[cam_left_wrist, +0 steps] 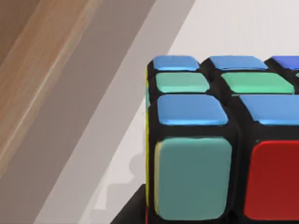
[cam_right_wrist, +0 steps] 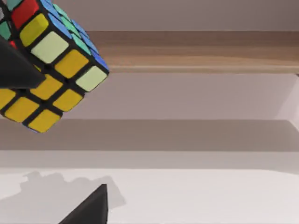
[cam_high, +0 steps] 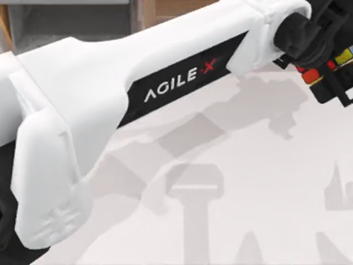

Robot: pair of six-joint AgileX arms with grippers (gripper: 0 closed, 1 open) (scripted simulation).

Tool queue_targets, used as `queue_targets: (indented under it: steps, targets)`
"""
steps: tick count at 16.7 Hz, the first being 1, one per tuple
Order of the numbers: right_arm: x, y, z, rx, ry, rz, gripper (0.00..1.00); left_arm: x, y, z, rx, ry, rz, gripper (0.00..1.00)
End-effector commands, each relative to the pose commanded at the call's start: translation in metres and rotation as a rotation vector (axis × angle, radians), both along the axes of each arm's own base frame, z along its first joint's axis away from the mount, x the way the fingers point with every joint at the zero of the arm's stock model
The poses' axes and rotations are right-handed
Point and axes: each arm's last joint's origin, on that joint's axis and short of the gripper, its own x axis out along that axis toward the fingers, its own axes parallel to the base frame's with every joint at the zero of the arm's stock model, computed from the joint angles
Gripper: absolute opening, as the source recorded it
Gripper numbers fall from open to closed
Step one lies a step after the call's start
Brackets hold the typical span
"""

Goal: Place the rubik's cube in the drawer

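Left tool (cam_high: 325, 69) grips the rubik's cube (cam_high: 322, 69) above the table's (cam_high: 248, 182) far right

Legible text, top view: white capitals "AGILE" followed by a red "X", printed on a black slanted strip (cam_high: 185, 77) set into the white moulded shell of the left arm (cam_high: 83, 105), at about 12 o'clock from frame centre. Both wrist views: no lettering, numbers or signs legible.
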Motion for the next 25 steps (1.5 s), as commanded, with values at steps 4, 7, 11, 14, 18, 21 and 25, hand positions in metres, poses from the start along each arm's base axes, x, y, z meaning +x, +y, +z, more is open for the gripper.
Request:
queue_targets:
  steps: [4, 7, 11, 14, 18, 21, 25]
  targets:
    - [0.000, 0.000, 0.000, 0.000, 0.000, 0.000, 1.00, 0.031, 0.061, 0.022, 0.126, 0.153, 0.053, 0.00]
    - [0.000, 0.000, 0.000, 0.000, 0.000, 0.000, 1.00, 0.065, 0.129, 0.035, 0.195, 0.284, 0.176, 0.00]
    - [0.000, 0.000, 0.000, 0.000, 0.000, 0.000, 1.00, 0.107, 0.243, 0.045, 0.238, 0.459, 0.422, 0.00]
    - [0.000, 0.000, 0.000, 0.000, 0.000, 0.000, 1.00, 0.130, 0.335, 0.045, 0.221, 0.566, 0.629, 0.00]
    - [0.000, 0.000, 0.000, 0.000, 0.000, 0.000, 1.00, 0.141, 0.458, 0.038, 0.149, 0.644, 0.906, 0.00]
    - [0.000, 0.000, 0.000, 0.000, 0.000, 0.000, 1.00, 0.149, 0.529, 0.003, 0.103, 0.713, 1.056, 0.00]
    - [0.000, 0.000, 0.000, 0.000, 0.000, 0.000, 1.00, 0.161, 0.576, -0.067, 0.084, 0.854, 1.126, 0.00]
